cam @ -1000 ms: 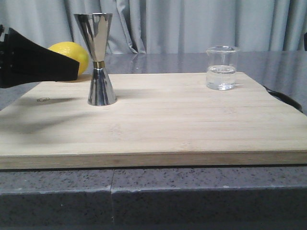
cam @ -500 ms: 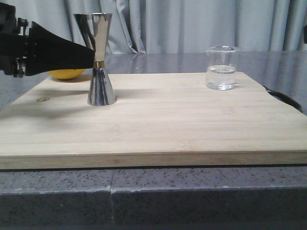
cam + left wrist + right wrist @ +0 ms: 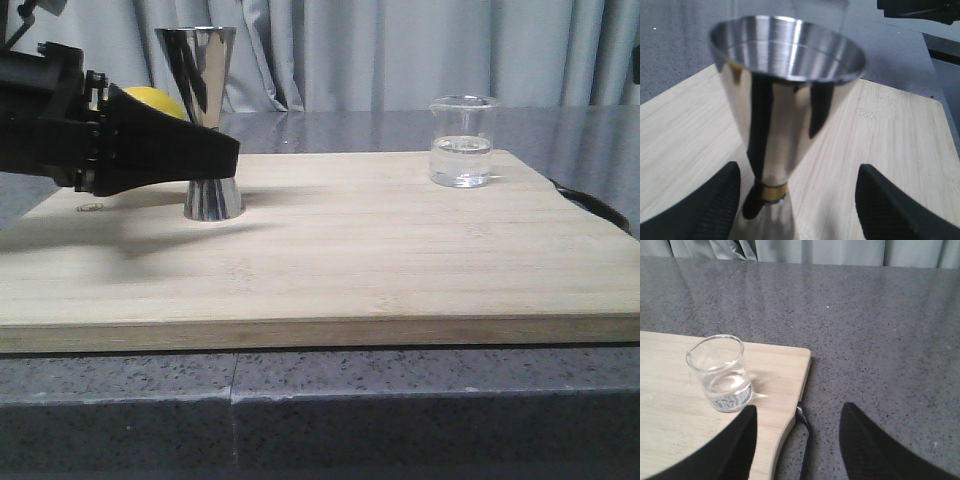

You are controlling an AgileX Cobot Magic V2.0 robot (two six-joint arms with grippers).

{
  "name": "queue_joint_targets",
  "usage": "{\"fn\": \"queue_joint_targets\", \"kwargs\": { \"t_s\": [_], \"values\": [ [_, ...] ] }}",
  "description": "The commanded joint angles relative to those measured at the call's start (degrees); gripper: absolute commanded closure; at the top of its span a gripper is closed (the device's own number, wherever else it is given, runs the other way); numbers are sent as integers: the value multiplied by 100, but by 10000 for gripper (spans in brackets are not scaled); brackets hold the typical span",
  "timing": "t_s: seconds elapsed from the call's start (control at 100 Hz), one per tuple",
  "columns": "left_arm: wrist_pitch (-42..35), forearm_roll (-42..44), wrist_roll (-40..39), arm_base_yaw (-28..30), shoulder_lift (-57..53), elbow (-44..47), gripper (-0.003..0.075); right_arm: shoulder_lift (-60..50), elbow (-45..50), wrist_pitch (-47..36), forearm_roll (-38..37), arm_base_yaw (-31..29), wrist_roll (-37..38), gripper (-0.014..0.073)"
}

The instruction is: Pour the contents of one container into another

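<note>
The steel hourglass jigger [image 3: 199,63] stands upright on the left of the wooden board [image 3: 400,250]. My left gripper [image 3: 226,156] is open at its gold-banded waist. In the left wrist view the jigger [image 3: 785,95] stands between the two black fingers [image 3: 715,210], closer to one and touching neither. The clear glass beaker [image 3: 463,142], with a little clear liquid in it, stands at the board's far right. In the right wrist view the beaker [image 3: 720,375] is ahead of and to one side of my open right gripper [image 3: 797,412], which holds nothing.
A yellow lemon [image 3: 150,100] lies behind the left arm, past the board's far left corner. A black loop handle [image 3: 805,425] sticks out at the board's right edge. Dark speckled counter [image 3: 880,330] surrounds the board, with grey curtains behind.
My left gripper has moved right from in front of the lemon until its fingers straddle the jigger's waist. The jigger and beaker have not moved.
</note>
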Motion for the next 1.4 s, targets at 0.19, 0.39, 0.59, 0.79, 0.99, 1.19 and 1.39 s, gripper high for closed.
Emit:
{"fn": "queue_joint_targets", "kwargs": {
  "t_s": [0.19,0.39,0.59,0.79,0.99,1.19,1.39],
  "values": [
    [515,-402,21,-128,62,-481,260,-15,-135,-502,-56,2,-52,253],
    [493,-402,21,-128,62,-481,297,-15,-135,-502,-80,2,-52,253],
    [493,-402,21,-128,62,-481,465,-15,-135,-502,-78,2,-52,253],
    [493,-402,21,-128,62,-481,643,-15,-135,-502,-78,2,-52,253],
    [742,-402,21,-128,62,-481,739,-15,-135,-552,-78,2,-52,253],
    [756,-402,-182,-128,12,-481,739,-15,-135,-700,-78,2,-52,253],
    [756,-377,-287,-128,-207,-481,739,41,-135,-599,-137,136,-52,253]
  ]
}}
